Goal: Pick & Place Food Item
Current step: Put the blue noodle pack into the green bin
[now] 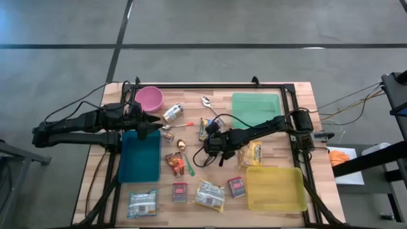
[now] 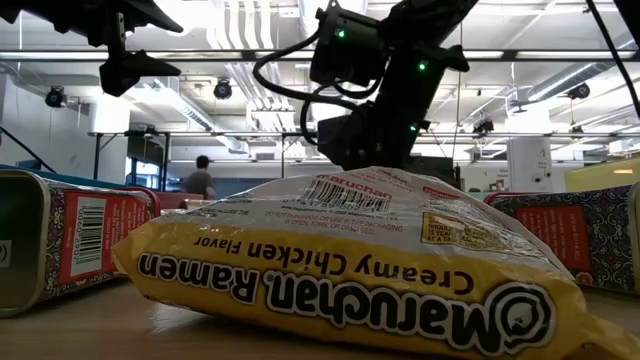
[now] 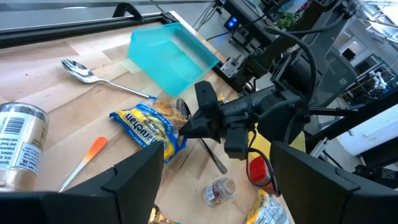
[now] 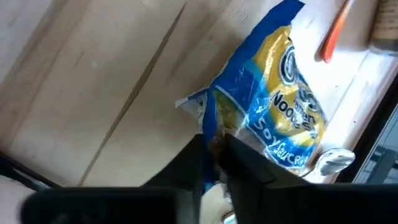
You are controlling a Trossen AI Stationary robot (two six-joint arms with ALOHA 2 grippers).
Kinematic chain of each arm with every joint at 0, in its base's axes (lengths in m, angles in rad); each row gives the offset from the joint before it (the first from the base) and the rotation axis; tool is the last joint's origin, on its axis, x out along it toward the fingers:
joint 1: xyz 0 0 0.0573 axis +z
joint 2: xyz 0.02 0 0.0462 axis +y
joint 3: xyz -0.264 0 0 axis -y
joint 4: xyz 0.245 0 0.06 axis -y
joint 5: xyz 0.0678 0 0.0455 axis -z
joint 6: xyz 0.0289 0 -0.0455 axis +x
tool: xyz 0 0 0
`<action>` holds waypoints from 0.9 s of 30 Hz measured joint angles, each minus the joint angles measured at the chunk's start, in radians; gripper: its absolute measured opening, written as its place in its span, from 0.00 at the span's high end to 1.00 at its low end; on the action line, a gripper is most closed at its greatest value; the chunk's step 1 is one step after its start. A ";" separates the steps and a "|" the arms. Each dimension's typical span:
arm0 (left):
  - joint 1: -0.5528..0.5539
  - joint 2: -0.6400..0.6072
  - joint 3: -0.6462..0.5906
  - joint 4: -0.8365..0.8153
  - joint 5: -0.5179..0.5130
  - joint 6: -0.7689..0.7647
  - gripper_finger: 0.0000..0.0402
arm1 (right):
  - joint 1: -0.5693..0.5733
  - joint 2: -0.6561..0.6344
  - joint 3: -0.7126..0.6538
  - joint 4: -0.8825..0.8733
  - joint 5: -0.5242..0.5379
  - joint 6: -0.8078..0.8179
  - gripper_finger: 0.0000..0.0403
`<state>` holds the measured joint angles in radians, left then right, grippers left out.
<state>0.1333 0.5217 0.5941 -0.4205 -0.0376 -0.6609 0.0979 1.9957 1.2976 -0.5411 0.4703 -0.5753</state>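
Note:
A blue and yellow noodle packet point(image 1: 204, 129) lies flat on the wooden table near its middle; it also shows in the right wrist view point(image 4: 273, 106) and the left wrist view point(image 3: 144, 127). My right gripper point(image 4: 214, 152) is down at the packet's right-hand end, shut on its edge. My left gripper point(image 1: 152, 126) hangs open above the far end of the blue tray point(image 1: 140, 159), holding nothing; its two fingers point(image 3: 127, 180) frame the left wrist view. My right gripper pinches the packet's crimped end edge point(image 4: 208, 134) between its two fingers point(image 4: 245, 162). The fingers come slanting down from the table's right side point(image 3: 186, 127). The rest of the packet lies on the table top.
A pink bowl point(image 1: 150, 98), a can point(image 1: 173, 113) and a spoon point(image 1: 208, 102) lie toward the far edge. A green tray point(image 1: 256, 108) and a yellow tray point(image 1: 275, 188) stand at the right. Several packets and small tins lie along the near edge, a ramen packet point(image 2: 350, 270) among them.

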 joint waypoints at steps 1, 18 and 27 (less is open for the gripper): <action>0.000 0.000 0.000 0.000 0.000 0.000 0.26 | 0.000 -0.002 0.000 -0.001 0.000 0.011 0.94; 0.000 0.000 0.000 -0.003 0.000 0.003 0.26 | -0.024 -0.238 0.000 -0.053 -0.031 0.432 0.98; 0.000 0.000 0.000 0.001 0.000 -0.001 0.26 | -0.134 -0.424 0.000 -0.080 0.008 0.639 0.98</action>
<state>0.1333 0.5213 0.5941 -0.4198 -0.0378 -0.6621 -0.0356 1.5717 1.2974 -0.6215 0.4781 0.0641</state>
